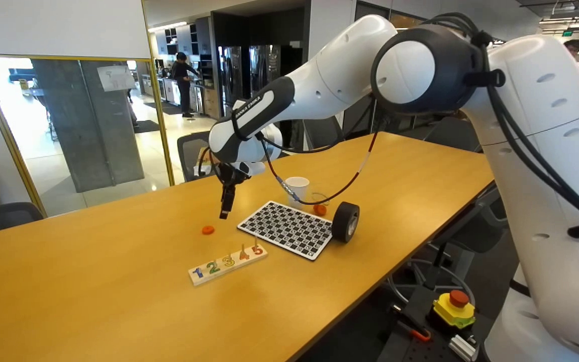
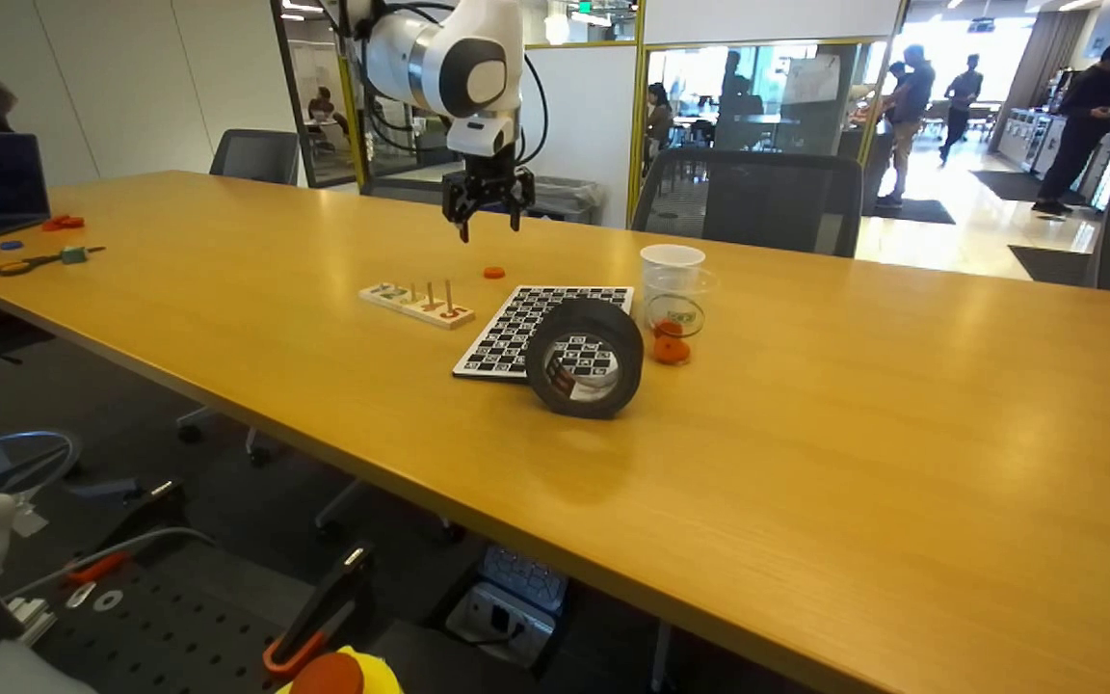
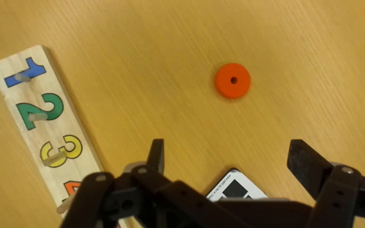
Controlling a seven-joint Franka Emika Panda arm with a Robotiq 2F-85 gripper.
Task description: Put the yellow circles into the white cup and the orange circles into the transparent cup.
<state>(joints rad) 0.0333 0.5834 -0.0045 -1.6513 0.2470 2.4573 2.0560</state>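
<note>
Note gripper (image 3: 227,155) with parted, unloaded jaws. Locate orange disc (image 3: 232,80) on table (image 3: 157,47), beyond jaws in wrist view. Anticipate missed pinch from lowering without realigning; anticipate knocking clear cup (image 2: 685,313) or adjacent white cup (image 1: 301,187) from off-centre delivery.

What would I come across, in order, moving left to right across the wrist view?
Numbered peg board, one pincer fingertip, orange circle, the other pincer fingertip.

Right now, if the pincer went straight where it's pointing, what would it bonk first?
The pincer would probably touch the tabletop first, near an orange circle, though depth is unclear.
</note>
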